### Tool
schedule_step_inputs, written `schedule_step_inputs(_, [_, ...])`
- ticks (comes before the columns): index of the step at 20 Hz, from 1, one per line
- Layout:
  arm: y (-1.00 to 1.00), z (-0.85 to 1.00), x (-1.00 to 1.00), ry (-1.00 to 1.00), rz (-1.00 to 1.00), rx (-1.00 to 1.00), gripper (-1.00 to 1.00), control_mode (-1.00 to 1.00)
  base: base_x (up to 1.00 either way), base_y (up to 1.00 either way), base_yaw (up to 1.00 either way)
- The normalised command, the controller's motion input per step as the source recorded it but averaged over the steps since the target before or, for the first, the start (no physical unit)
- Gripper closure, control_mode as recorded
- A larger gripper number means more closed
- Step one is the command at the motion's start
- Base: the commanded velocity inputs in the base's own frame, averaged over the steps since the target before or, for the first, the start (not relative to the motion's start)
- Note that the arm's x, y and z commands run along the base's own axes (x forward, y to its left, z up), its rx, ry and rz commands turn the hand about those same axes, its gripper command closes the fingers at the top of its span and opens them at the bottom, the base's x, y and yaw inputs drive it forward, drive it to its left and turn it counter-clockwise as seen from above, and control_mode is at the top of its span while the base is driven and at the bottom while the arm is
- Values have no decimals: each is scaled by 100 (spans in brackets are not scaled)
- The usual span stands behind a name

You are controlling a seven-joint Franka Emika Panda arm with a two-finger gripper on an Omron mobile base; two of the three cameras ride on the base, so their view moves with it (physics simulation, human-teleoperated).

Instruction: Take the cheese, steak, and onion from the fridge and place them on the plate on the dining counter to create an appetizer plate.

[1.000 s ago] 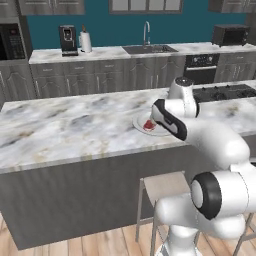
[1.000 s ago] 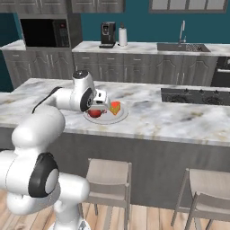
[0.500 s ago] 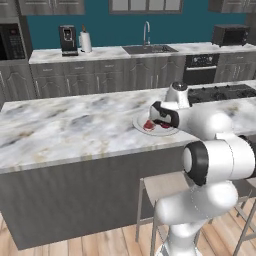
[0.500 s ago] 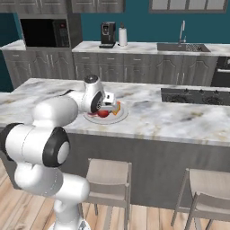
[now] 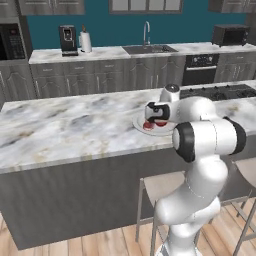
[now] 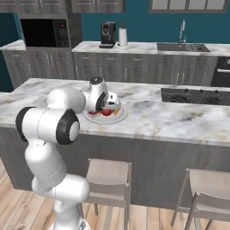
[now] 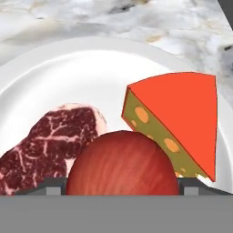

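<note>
- Compared with one second ago, the arm is raised higher: its big elbow joint now stands in front of the desk (image 5: pixel 65 130), while the hand has stayed low over the plate (image 5: pixel 140 121).
- The plate has not shifted on the desk; it lies near the front edge, beside the cooktop (image 5: pixel 220 91).
- The end effector (image 5: pixel 156 120) hangs just above the food, and its fingers stand wide apart with the onion held between them.
- In the hand view the onion (image 7: pixel 122 164) is nearest, held in the gap between the finger tips.
- The steak (image 7: pixel 50 136) lies flat beside the onion, and the cheese (image 7: pixel 179 123) stands on the other side, very near it.
- In the right base view the plate (image 6: pixel 122 117) shows the onion (image 6: pixel 106 112) and an orange corner of the cheese (image 6: pixel 116 112); the steak shows too, left of the onion.
- In the left base view only red pieces show under the hand.
</note>
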Motion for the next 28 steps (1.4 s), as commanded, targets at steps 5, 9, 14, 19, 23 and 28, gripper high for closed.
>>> schedule_step_inputs(5, [0,-16,32,1,0,0,-100,-100,0,0,0])
schedule_step_inputs(9, [0,0,-9,1,-2,0,-100,-100,0,0,0])
schedule_step_inputs(14, [0,14,-31,1,-7,0,-100,-100,0,0,0])
schedule_step_inputs(19, [0,44,-44,3,-6,0,-100,-100,0,0,0])
schedule_step_inputs(23, [0,62,-61,1,-4,0,-100,-100,0,0,0])
schedule_step_inputs(28, [-3,43,-99,-3,-1,0,-100,-100,0,0,0])
